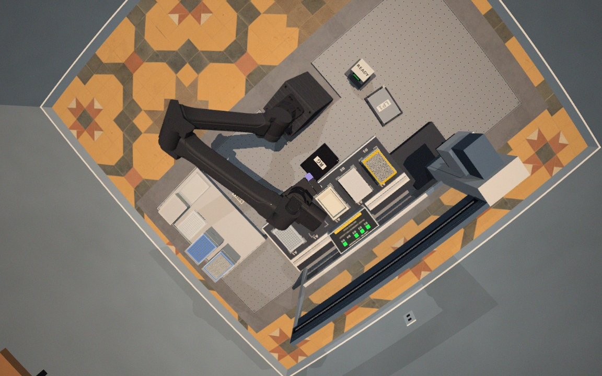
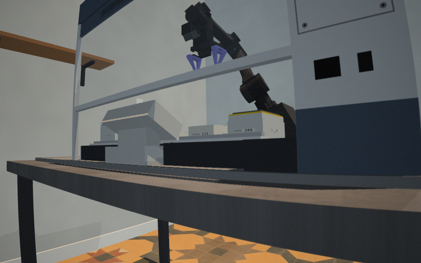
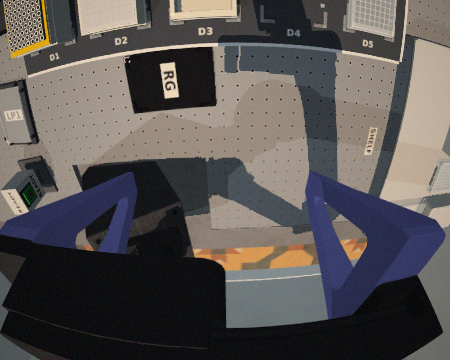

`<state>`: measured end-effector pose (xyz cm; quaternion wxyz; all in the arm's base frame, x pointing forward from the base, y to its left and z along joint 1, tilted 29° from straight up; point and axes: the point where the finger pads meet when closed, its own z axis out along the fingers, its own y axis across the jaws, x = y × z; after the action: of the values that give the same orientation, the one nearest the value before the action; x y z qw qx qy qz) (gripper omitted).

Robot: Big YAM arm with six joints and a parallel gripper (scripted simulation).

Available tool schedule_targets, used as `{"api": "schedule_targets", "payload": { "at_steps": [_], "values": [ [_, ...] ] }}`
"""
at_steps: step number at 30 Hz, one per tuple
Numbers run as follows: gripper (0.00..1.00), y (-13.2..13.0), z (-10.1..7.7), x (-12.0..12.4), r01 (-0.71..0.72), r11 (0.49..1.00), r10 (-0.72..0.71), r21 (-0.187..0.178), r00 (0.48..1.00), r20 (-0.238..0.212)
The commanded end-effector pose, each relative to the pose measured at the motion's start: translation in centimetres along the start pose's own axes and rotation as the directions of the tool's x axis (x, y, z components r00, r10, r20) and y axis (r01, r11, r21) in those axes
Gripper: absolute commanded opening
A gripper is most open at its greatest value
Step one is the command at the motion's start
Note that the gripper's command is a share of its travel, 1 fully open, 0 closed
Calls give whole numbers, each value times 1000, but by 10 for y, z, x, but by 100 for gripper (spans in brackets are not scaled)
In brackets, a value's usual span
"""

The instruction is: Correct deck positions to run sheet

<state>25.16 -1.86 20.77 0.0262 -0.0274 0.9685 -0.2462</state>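
Observation:
My gripper (image 3: 221,181) is open and empty, high above the table in front of the deck, near D3 and D4 in the top view (image 1: 309,176) and above the rail in the side view (image 2: 205,60). On D1 stands a yellow-rimmed tip rack (image 3: 27,8) with its tips showing, labelled 200 (image 2: 254,125). D4 (image 3: 288,7) is bare. The LP1 pad (image 1: 382,105) is grey; I cannot tell whether a lid lies on it.
The black RG nest (image 1: 320,161) lies before D2. The READY button (image 1: 360,72) stands beyond LP1. The SHELF (image 1: 209,219) carries two pale covers, a white plate, a blue rack (image 1: 201,246) and another rack. The handler's head (image 1: 474,161) and rail stand behind the deck.

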Motion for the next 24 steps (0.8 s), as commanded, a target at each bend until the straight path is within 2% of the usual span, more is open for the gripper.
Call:
{"api": "schedule_targets", "payload": {
  "at_steps": [1,7,9,10,11,24],
  "values": [
    [100,-21,-17,-26,-3,1000,3,-4,998,55],
    [100,-47,-17,-43,-3,1000,3,0,998,55],
    [100,-47,-17,-43,-3,1000,3,0,998,55],
    [100,-46,-7,-37,11,1000,-11,1,999,30],
    [100,-56,-17,-49,-3,1000,3,1,998,55],
    [100,-112,-17,-85,-2,1000,2,7,998,55]
  ]
}}
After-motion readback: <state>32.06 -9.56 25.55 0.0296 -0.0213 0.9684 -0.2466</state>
